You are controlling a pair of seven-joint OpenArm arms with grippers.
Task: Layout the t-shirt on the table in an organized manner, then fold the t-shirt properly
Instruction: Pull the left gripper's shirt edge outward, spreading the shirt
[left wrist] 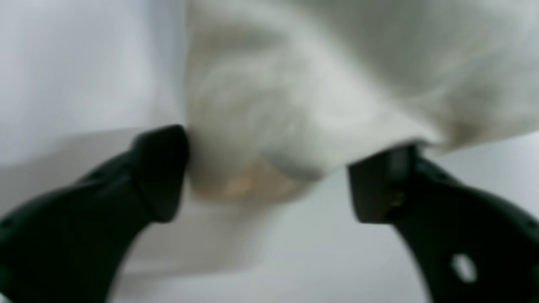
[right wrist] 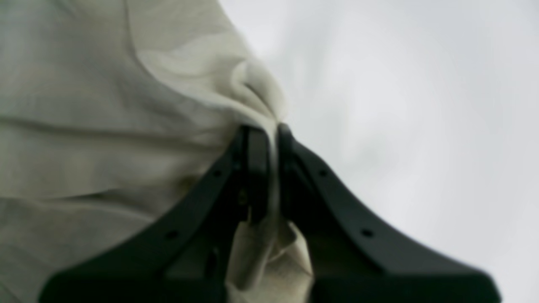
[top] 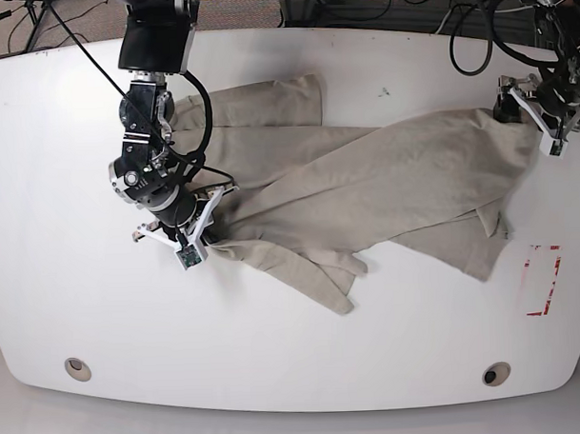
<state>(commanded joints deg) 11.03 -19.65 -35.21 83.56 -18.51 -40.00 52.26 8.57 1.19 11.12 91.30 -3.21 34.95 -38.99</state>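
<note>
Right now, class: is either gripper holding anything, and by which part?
The right gripper is shut on a bunched edge of the beige-grey cotton t-shirt. The left gripper is open around another fold, gripping nothing.

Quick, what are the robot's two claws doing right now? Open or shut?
Left gripper: jaws open, around the edge of the t-shirt, not pinching it.
Right gripper: jaws shut on the t-shirt.

Both wrist feeds are soft for me. Beside the left tool (left wrist: 267, 181) the khaki cotton t-shirt (left wrist: 337, 75) is a blur, its weave unreadable. The right tool (right wrist: 269, 139) hides the pinched fold, and the frame's bottom edge crops it.
</note>
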